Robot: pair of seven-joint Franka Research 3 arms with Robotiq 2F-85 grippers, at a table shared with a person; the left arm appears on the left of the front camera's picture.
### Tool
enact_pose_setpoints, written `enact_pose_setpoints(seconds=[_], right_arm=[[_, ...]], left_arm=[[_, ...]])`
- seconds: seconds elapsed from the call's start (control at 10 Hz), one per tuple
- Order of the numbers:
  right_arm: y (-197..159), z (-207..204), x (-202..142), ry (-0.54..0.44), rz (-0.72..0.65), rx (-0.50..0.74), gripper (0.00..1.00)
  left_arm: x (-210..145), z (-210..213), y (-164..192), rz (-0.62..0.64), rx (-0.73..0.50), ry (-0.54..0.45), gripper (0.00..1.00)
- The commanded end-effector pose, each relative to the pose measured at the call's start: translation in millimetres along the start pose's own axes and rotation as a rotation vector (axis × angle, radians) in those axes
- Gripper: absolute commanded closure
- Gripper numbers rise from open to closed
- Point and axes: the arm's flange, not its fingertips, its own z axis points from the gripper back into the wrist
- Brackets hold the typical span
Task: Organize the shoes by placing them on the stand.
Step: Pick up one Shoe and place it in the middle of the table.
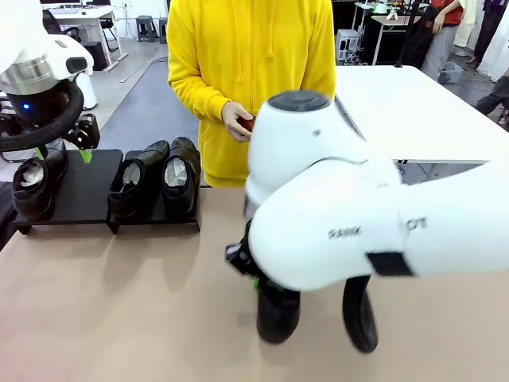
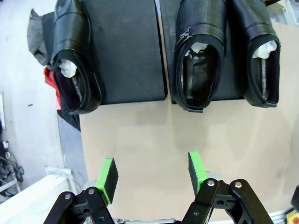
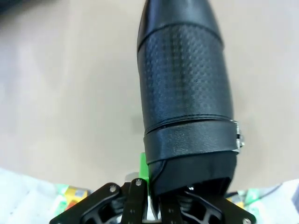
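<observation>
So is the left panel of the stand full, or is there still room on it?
Still room. One shoe sits along the outer edge of the left panel; the rest of that panel is bare.

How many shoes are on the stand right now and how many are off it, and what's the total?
Shoes on the stand: 3, namely one on the left panel and a pair on the right panel
Shoes off the stand: 1, held by the right gripper over the table
Total shoes: 4
</observation>
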Motion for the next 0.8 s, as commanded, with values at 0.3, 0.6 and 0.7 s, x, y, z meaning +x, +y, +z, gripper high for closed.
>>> enact_pose_setpoints(seconds=[0.3,0.6,0.7], right_arm=[[32.8,-41.3,18.2,0.007,0.041,0.066,0.9],[32.1,-38.6,16.6,0.014,0.027,0.091,0.38],[29.0,-32.5,17.0,0.012,0.02,0.108,0.21]], left_arm=[[0.0,0.3,1.2,0.007,0.012,-0.011,0.22],[0.0,0.3,1.2,0.007,0.012,-0.011,0.22],[0.0,0.3,1.2,0.007,0.012,-0.011,0.22]])
